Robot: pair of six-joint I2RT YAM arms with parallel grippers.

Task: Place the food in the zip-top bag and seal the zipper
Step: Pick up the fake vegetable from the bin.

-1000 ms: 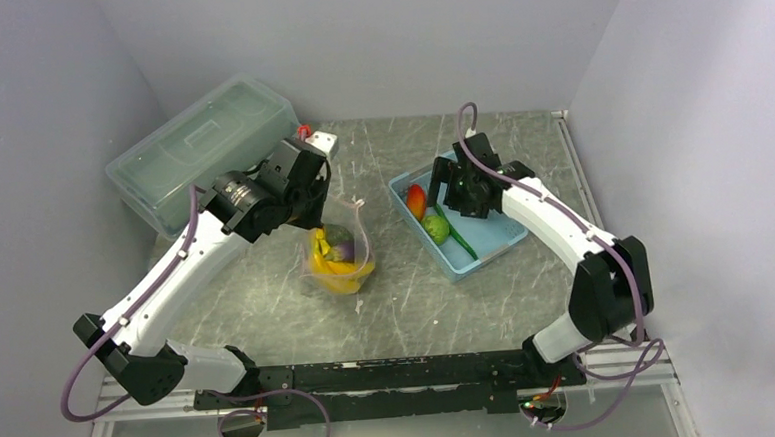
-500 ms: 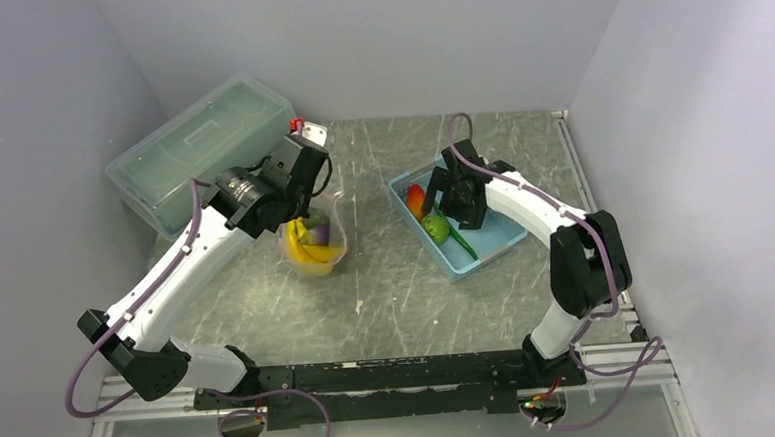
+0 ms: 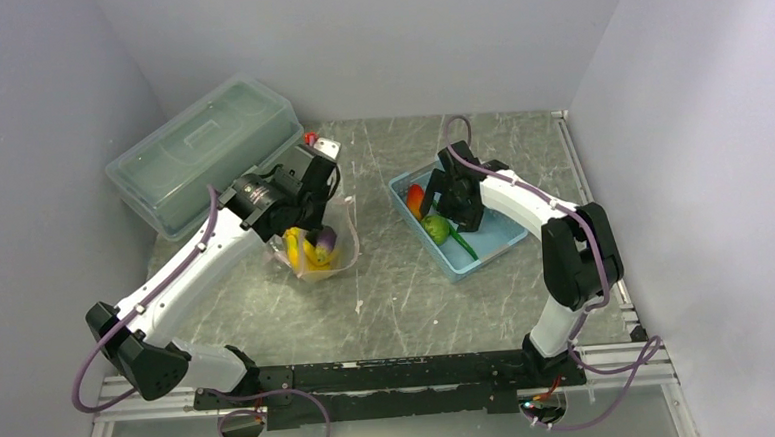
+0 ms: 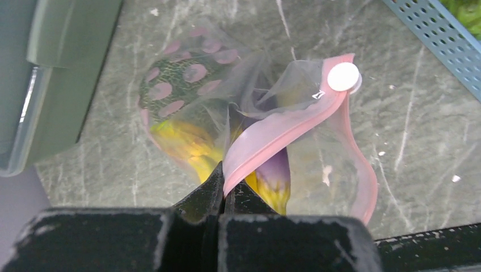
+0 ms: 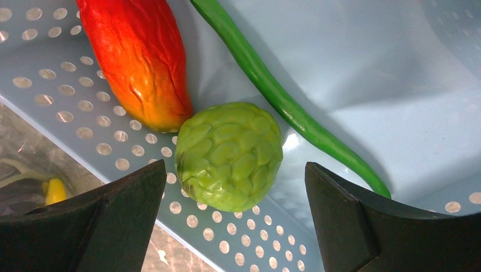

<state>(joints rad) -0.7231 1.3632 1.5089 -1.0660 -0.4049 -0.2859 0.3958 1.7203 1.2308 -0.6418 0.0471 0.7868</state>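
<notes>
Zip-top bag point(image 4: 187, 85) of bananas point(image 4: 181, 141), zipper point(image 4: 283, 127) in left gripper's point(image 4: 223, 190) pinch; right gripper point(image 5: 235, 170) agape over basket's point(image 5: 68, 90) green ball point(image 5: 228, 154).

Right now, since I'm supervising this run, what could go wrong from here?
1. The left hand pinches only the zipper strip, so the loaded bag could slip or sag shut.
2. The open right hand straddles the green ball, with the red-orange piece close beside it. Closing may nudge that piece.
</notes>
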